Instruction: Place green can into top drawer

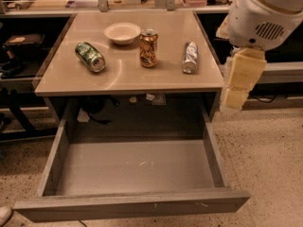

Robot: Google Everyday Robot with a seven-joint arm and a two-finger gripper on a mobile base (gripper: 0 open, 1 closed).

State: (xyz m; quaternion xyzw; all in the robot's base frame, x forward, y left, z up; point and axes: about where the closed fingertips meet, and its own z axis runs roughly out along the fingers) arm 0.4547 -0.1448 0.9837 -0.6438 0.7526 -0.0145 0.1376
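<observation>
The green can (90,56) lies on its side on the left part of the tan table top (118,77). The top drawer (135,167) is pulled fully out below the table, and nothing lies on its scuffed grey bottom. My gripper (235,97) hangs from the white arm (265,15) at the right, beside the table's right front corner and above the drawer's right wall. It is far from the green can and holds nothing that I can see.
A white bowl (122,32) sits at the back middle of the table. An orange-brown can (148,48) stands upright beside it. A silver-white can (190,57) lies on its side to the right. Dark shelves flank the table, and speckled floor lies to the right.
</observation>
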